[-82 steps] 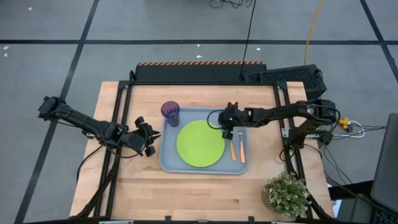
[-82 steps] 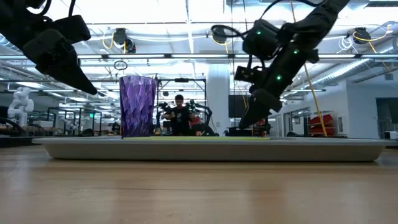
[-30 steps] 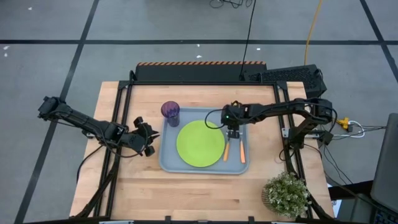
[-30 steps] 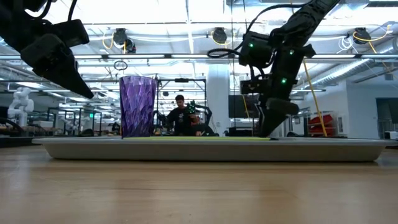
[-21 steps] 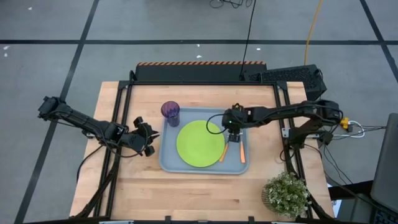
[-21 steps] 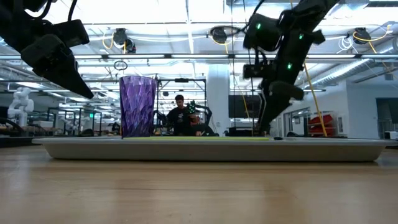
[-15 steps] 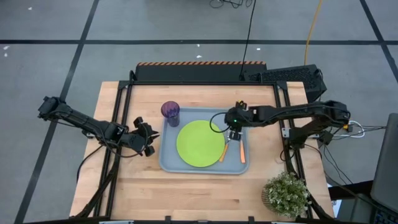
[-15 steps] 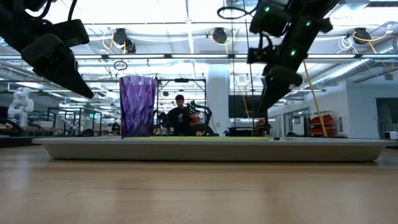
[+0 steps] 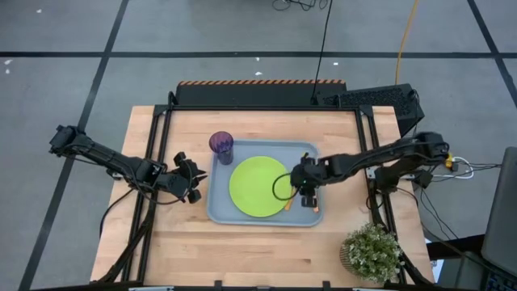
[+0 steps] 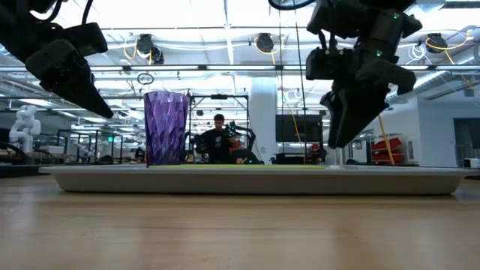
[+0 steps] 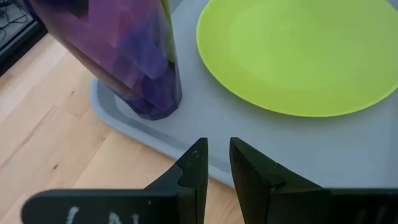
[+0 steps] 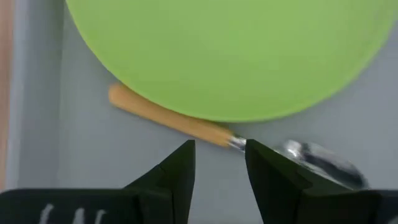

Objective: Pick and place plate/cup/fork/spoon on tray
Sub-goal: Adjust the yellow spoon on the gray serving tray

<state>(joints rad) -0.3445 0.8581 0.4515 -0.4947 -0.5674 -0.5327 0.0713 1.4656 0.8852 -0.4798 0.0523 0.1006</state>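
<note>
Since the earlier frames the right gripper [image 9: 308, 196] has been drawn back along the tray [image 9: 220, 212] toward its near right corner, and one orange-handled utensil has been pushed out of line, so that its handle now lies slanted against the plate [image 9: 259, 187].

Both utensils are partly hidden under the arm in the high view. In the right wrist view a utensil [image 12: 166, 117] is seen with its orange handle tucked against the plate's edge and its metal head, shiny and apparently rounded, so possibly the spoon, lying just beyond the jaws. The jaws are held slightly apart with nothing between them. The other utensil can be made out only in part, in the high view.

The left gripper [image 9: 187, 179] is parked over the table just beside the tray's left rim, its jaws nearly closed on nothing. The cup [image 9: 221, 145] stands upright in the tray's far left corner, and the plate lies flat in the middle.

All four items appear to be on the tray, so the step in hand is judged to be tidying the skewed utensil. It is best done by lowering the fingers astride the neck where handle meets metal, closing gently, and swinging the handle clear of the plate so the plate is not dragged or tipped.
</note>
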